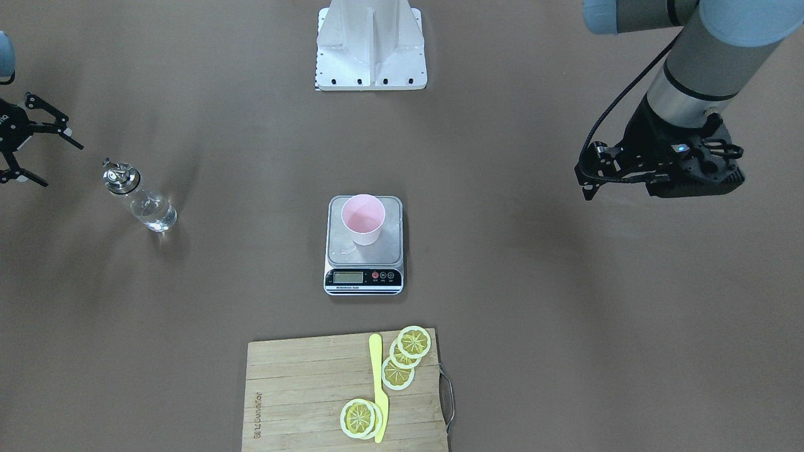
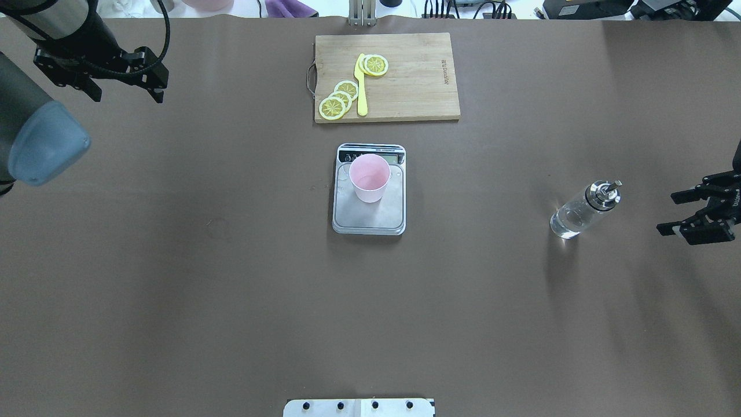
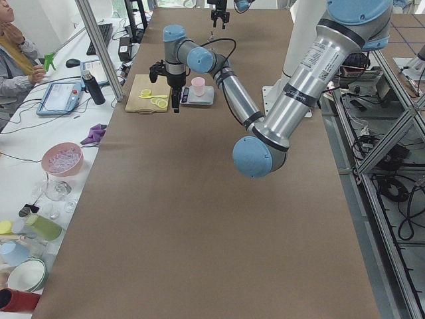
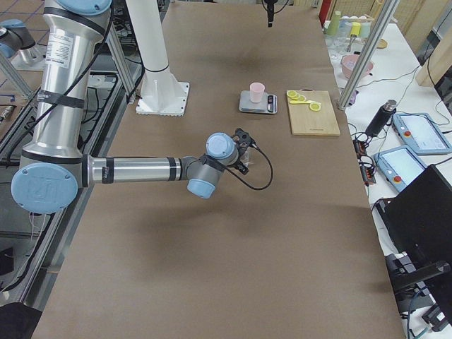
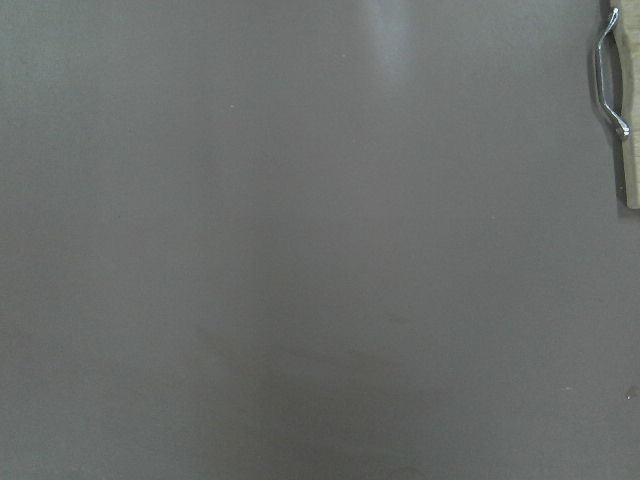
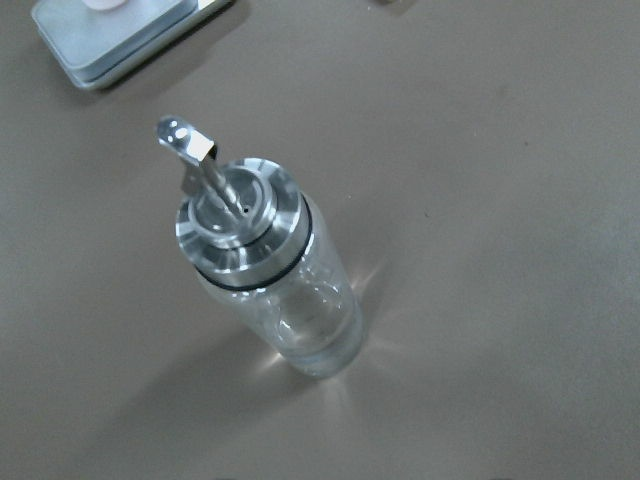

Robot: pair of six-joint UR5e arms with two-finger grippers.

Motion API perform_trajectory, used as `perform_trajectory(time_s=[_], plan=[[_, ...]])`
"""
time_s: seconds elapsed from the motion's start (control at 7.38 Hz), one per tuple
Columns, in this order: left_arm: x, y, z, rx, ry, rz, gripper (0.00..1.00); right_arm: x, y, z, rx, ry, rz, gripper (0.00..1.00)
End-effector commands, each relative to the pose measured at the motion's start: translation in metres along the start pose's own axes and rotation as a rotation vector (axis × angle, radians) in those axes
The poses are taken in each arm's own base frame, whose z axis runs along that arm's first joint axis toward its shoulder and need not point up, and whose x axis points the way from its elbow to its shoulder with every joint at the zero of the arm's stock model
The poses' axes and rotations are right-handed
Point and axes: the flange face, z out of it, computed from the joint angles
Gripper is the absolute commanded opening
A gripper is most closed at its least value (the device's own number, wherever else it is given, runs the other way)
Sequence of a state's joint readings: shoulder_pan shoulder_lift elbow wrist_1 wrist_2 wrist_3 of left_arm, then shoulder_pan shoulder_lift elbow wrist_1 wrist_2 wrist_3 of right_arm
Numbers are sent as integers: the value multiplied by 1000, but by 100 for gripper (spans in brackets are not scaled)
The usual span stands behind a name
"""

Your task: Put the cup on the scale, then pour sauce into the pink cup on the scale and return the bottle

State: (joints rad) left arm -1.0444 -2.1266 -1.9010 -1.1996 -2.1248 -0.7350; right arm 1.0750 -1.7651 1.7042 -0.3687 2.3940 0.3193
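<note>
The pale pink cup (image 1: pixel 363 218) stands upright on the steel scale (image 1: pixel 391 250), toward its display end; it also shows in the overhead view (image 2: pixel 369 178) on the scale (image 2: pixel 382 219). The clear glass bottle (image 1: pixel 141 202) with its silver spout cap stands upright on the table on my right side (image 2: pixel 579 213), with clear sauce in it (image 6: pixel 300 320). My right gripper (image 2: pixel 668 214) is open and empty, apart from the bottle just ahead of its fingers. My left gripper (image 2: pixel 124 92) hangs open and empty, high over the far left of the table.
A bamboo cutting board (image 2: pixel 417 75) with lemon slices (image 2: pixel 341 97) and a yellow knife (image 2: pixel 361 87) lies beyond the scale. Its metal handle (image 5: pixel 610 70) shows in the left wrist view. The robot's base plate (image 1: pixel 370 63) is at the near edge.
</note>
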Motion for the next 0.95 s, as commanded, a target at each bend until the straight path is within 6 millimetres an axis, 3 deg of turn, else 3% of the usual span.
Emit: perform_trajectory(time_s=[0.0,0.14,0.41,0.54,0.81], plan=[[-5,-4,-1,2,-5,8,98,-12,-2,13,140,0,-12,88],[-6,-4,0,-1,-7,5,98,-20,-3,23,163,10,-36,88],[-5,-4,-1,0,-6,6,98,-20,28,56,234,20,-93,84],[-5,-3,-2,1,-6,7,98,-16,23,72,277,28,-110,83],[-4,-3,-2,3,-6,8,98,-11,19,83,298,56,-111,83]])
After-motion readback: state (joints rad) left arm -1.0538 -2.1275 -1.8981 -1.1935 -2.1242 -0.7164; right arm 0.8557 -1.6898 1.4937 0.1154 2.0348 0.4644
